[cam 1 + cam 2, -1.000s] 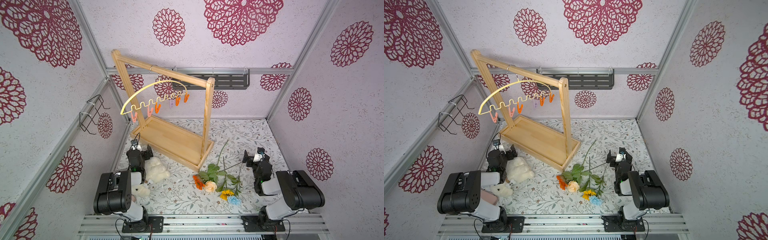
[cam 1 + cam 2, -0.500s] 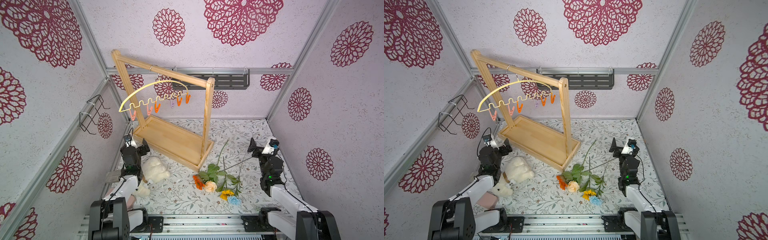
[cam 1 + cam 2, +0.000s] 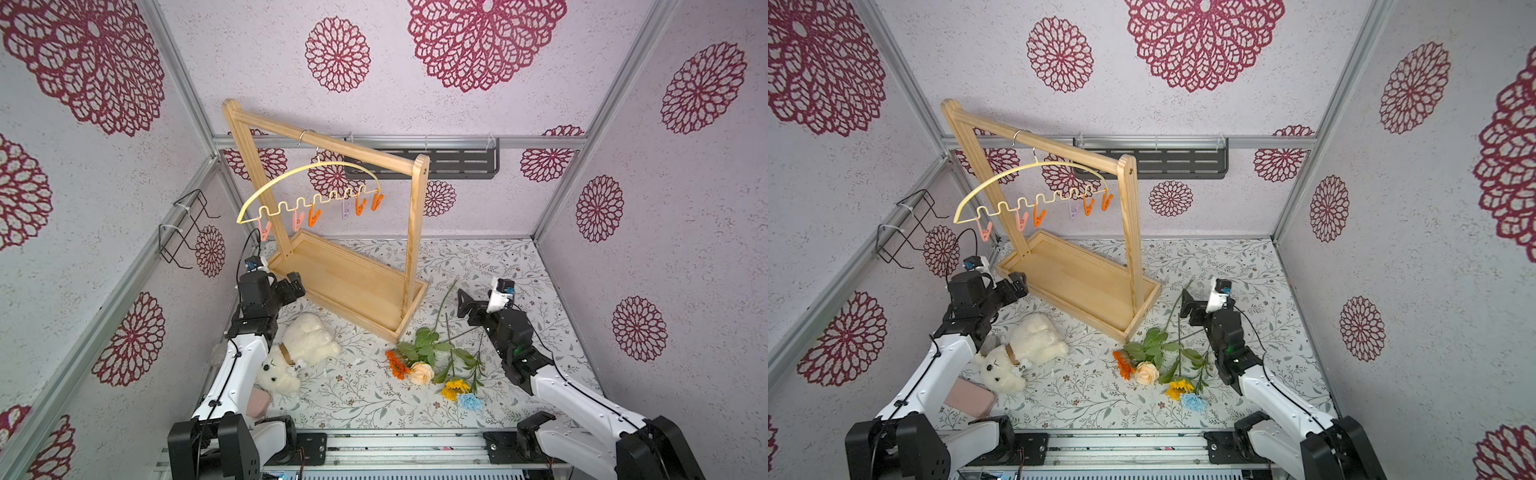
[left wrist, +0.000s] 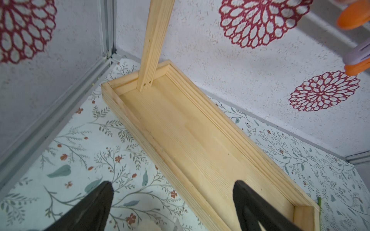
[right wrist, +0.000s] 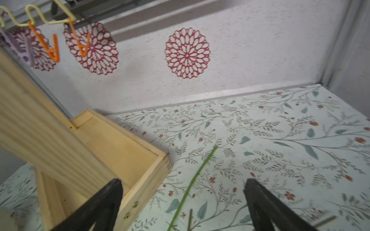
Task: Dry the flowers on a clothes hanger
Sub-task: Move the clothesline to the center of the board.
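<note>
The flowers (image 3: 432, 361) lie in a loose bunch on the printed mat, heads toward the front: orange (image 3: 395, 365), peach (image 3: 421, 372), yellow (image 3: 455, 388) and light blue (image 3: 469, 402). The pale-yellow clothes hanger (image 3: 307, 172) hangs by its hook from the wooden rack's top bar, with pink, orange and lilac clothespins (image 3: 313, 216) on its wavy bar. My right gripper (image 3: 465, 305) is open above the stem ends; one green stem (image 5: 197, 174) runs between its jaws below. My left gripper (image 3: 293, 286) is open and empty over the near rim of the rack's base (image 4: 152, 144).
The wooden rack (image 3: 409, 232) stands diagonally on its tray base at back left. A white teddy bear (image 3: 299, 349) and a pink flat object (image 3: 257, 403) lie beside my left arm. A black wire rack (image 3: 183, 232) and a black shelf (image 3: 457, 162) hang on the walls.
Both arms have unfolded from their low rest pose and reached forward and up. The hanger has swung slightly. Both grippers stayed open.
</note>
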